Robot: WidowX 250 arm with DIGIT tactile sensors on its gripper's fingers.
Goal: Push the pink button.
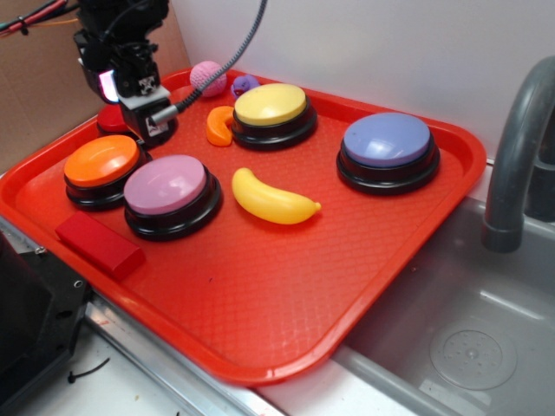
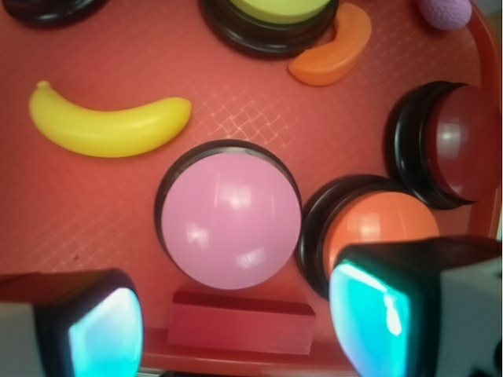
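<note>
The pink button (image 1: 165, 186) has a pale pink dome on a black base and sits at the tray's left front, between an orange button (image 1: 101, 160) and a yellow banana (image 1: 273, 198). In the wrist view the pink button (image 2: 230, 222) lies in the middle, just ahead of the jaws. My gripper (image 1: 121, 84) hangs above the pink button, with a red button (image 1: 111, 120) off to one side. The gripper (image 2: 240, 330) is open, its teal-lit pads (image 2: 106, 334) wide apart with nothing between them.
The red tray (image 1: 286, 286) also holds a yellow button (image 1: 270, 104), a lavender-blue button (image 1: 387, 140), an orange crescent (image 1: 218, 126), a pink ball (image 1: 208, 78), a small purple ball (image 1: 244, 84) and a red block (image 1: 100, 245). A sink (image 1: 468, 347) and grey faucet (image 1: 520, 156) stand to the right.
</note>
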